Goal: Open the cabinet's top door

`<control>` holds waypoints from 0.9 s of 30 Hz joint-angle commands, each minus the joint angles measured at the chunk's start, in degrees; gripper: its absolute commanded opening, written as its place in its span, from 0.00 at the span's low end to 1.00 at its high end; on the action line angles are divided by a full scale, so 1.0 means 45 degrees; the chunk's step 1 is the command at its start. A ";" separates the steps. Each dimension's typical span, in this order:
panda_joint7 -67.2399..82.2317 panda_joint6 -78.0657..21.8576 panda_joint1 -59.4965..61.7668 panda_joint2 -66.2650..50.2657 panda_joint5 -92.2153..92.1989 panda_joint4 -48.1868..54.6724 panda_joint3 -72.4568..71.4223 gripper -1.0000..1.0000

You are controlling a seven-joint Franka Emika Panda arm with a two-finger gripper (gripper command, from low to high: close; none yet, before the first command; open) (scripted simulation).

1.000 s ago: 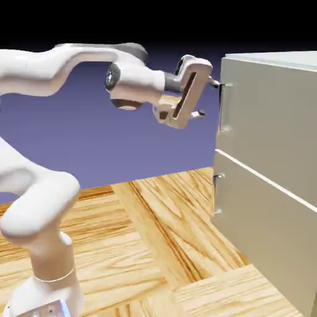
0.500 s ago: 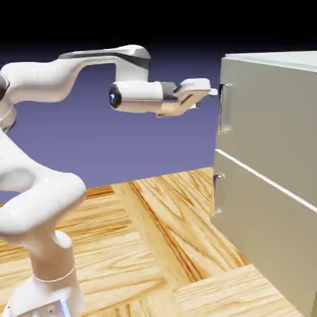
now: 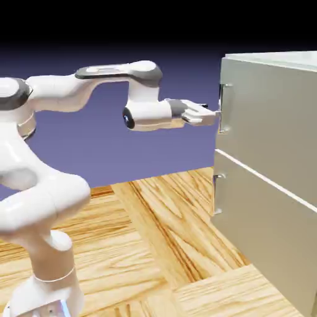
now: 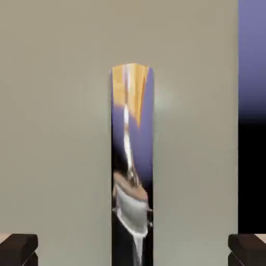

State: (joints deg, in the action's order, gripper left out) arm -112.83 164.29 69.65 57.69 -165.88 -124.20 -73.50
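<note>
The cabinet [image 3: 272,204] is a pale grey-green box at the exterior view's right. Its top door [image 3: 266,117] is shut and has a short vertical silver handle [image 3: 223,108] at its left edge. My gripper [image 3: 213,113] is stretched out level at the handle's height, its tips right at the bar. In the hand view the top door [image 4: 57,130] fills the picture. The shiny handle [image 4: 132,156] runs upright down the middle. My gripper [image 4: 133,251] is open, with its dark fingertips [image 4: 18,248] far apart on either side of the bar and not touching it.
Below the top door is a similar lower panel [image 3: 260,235] with its own small handle [image 3: 217,194]. The wooden table [image 3: 155,247] lies under the arm. The door's edge and the blue-violet backdrop [image 4: 252,52] show at the hand view's right.
The hand has turned from standing on edge to lying level. It has moved down and to the right, up to the top door's handle. The jaws have stayed wide.
</note>
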 commanded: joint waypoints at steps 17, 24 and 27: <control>0.1419 -0.2841 -0.6028 -0.1165 0.2226 -0.4706 0.4643 0.00; 0.0145 -0.4627 -0.8956 0.0235 0.5395 -0.7534 0.7841 0.00; -0.0449 -0.5387 -0.9839 0.1034 0.6981 -0.8576 0.9225 0.00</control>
State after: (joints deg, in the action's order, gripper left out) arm -114.82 140.11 25.38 62.34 -134.47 -162.79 -31.98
